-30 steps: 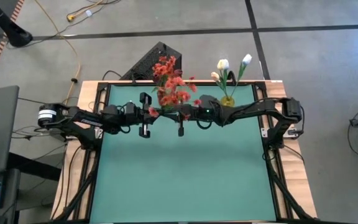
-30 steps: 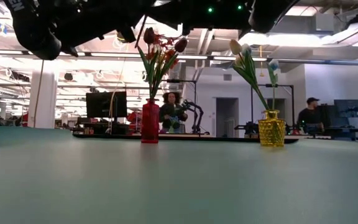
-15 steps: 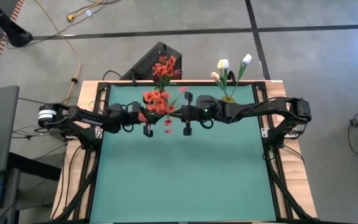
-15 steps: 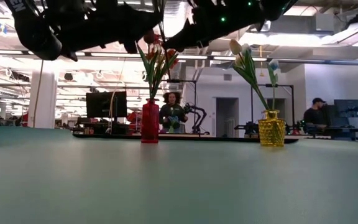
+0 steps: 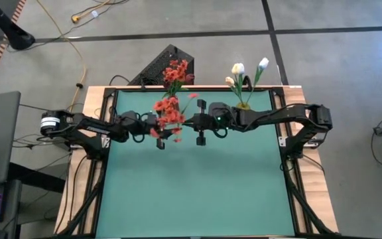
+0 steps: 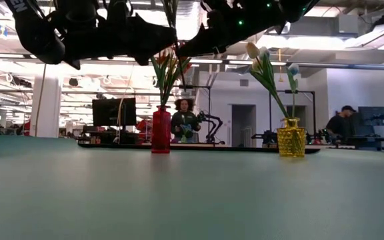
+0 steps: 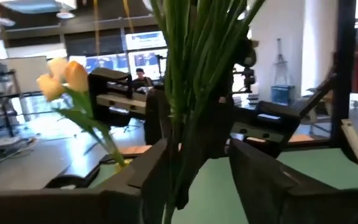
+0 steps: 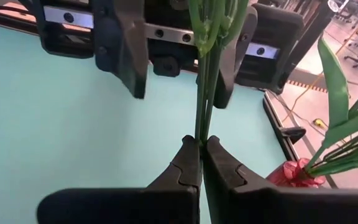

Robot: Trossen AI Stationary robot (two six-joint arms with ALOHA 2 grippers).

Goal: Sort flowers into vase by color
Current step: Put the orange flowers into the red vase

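A bunch of red-orange flowers [image 5: 168, 113] hangs high over the far middle of the green table [image 5: 191, 192]. Its green stems [image 8: 201, 112] stand upright. My right gripper [image 8: 201, 142], reaching in from the right, is shut on them. My left gripper [image 7: 196, 152], coming from the left, is open. Its fingers [image 8: 120, 50] stand on either side of the stems; I cannot tell whether one touches them. More red flowers [image 5: 176, 72] stand in the red vase [image 6: 161, 131] at the far edge. White flowers [image 5: 241, 72] stand in the yellow vase [image 6: 291, 138]. My right gripper pinches the bunch's green stems [image 8: 201, 127] between its two fingertips. The fingers come level from the table's right and lie across the stems. The bunch stands upright, blooms up, lifted clear of the table.
Both vases stand along the far edge, red left of yellow. The near part of the green mat [image 5: 191, 192] lies bare. People [image 6: 184, 120] and desks show in the room behind the table.
The red-orange bunch has swung toward the table's left and a little nearer, away from the red vase. My left gripper's fingers have parted off the stems. My right gripper has shifted slightly toward the right edge and stayed shut on the stems.
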